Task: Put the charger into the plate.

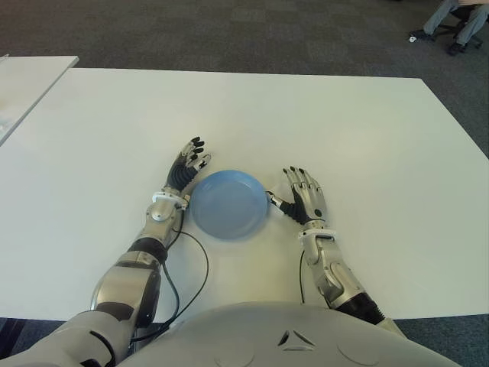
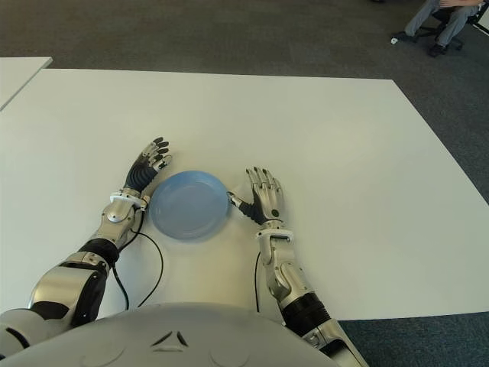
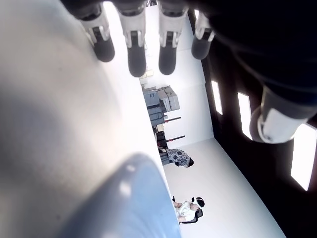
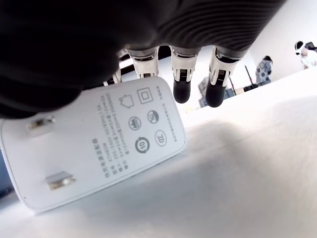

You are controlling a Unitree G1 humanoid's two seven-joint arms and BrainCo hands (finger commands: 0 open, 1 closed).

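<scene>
Reaching stage: my right hand (image 1: 306, 196) sits spread over the white plastic charger (image 4: 99, 144) on the white surface (image 1: 367, 138), just right of the round blue plate (image 1: 228, 202), left hand (image 1: 186, 168) spread and idle beside the plate; next I'd close and lift.

Bright even light; the table (image 1: 344, 138) glares white, wrist views blur only in places.

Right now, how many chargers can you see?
1. The white charger sits under the right hand, just right of the blue plate; the eye views hide it. The left hand holds nothing.
</scene>
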